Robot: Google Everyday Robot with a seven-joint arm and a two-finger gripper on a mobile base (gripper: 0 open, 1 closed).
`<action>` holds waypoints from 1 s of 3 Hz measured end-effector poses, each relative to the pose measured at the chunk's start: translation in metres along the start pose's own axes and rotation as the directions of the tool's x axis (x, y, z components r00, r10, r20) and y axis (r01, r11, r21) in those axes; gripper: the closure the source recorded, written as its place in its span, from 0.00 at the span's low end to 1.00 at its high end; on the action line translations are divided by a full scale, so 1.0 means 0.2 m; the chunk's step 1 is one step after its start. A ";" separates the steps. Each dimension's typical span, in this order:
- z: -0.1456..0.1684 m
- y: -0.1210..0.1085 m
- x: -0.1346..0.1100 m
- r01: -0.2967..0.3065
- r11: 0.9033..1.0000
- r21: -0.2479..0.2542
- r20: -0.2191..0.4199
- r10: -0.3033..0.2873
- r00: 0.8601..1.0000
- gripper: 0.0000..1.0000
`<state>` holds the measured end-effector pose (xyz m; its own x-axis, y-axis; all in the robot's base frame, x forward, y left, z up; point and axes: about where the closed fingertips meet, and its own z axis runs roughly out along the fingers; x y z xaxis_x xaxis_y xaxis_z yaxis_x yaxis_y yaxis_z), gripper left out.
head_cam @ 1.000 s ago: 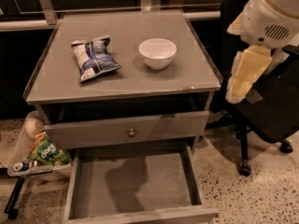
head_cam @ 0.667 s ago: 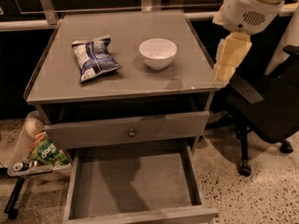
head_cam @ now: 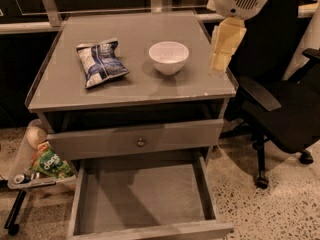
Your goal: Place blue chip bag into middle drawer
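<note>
While the end effector (head_cam: 221, 59), its grip impossible to tell, hovers over the right edge of the counter (head_cam: 60, 84), reaching for the blue chip bag (head_cam: 100, 63) risks clipping the bowl (head_cam: 169, 57) between.

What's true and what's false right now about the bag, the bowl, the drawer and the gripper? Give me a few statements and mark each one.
1. The bag lies on the tabletop. True.
2. The drawer below the knob is pulled out. True.
3. The bag is in that drawer. False: it is on the tabletop, left of the bowl.
4. The gripper holds the bag. False: it hangs over the tabletop's right edge, apart from the bag, with the bowl between them.
5. The bowl is upside down. False: it stands upright, opening up.
</note>
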<state>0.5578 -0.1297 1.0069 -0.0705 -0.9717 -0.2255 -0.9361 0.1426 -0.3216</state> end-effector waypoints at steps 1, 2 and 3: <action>0.02 -0.03 -0.04 0.009 1.000 0.004 0.023 -0.009 1.000 0.00; 0.05 -0.16 -0.23 0.066 0.997 0.034 0.070 -0.068 0.995 0.00; 0.06 -0.30 -0.48 0.139 0.989 0.056 0.121 -0.145 0.982 0.00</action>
<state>0.6248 -0.0433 1.0358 0.1082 -0.9520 -0.2865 -0.9159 0.0166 -0.4010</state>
